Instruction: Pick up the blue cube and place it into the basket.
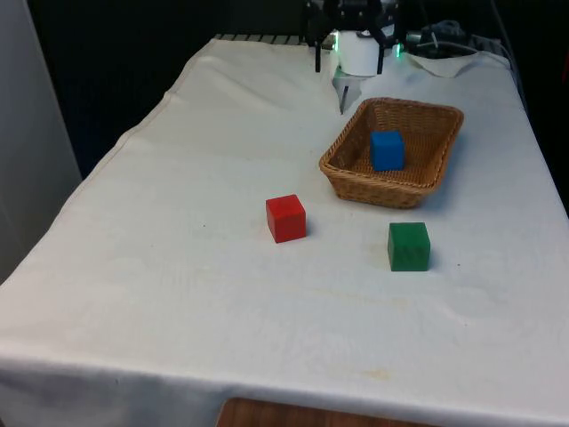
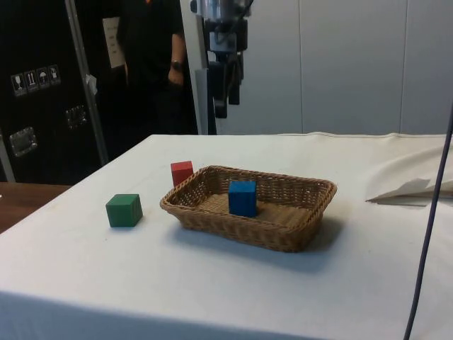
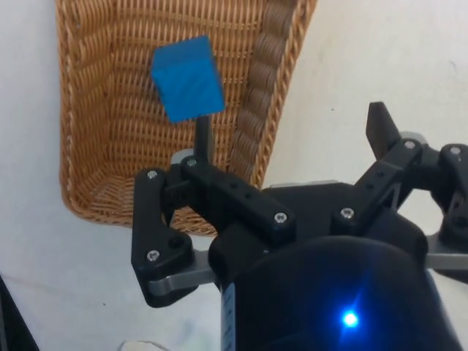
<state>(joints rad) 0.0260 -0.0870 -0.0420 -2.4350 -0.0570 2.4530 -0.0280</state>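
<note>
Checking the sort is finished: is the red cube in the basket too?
No, the red cube sits on the cloth outside the basket, which holds the blue cube.

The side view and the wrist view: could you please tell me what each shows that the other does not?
Side view alone: a small red cube and a small green cube on the white cloth, and a person in dark clothing behind the table. Wrist view alone: the black gripper seen from just behind it, jaws spread. Both: the blue cube lying inside the woven wicker basket.
</note>
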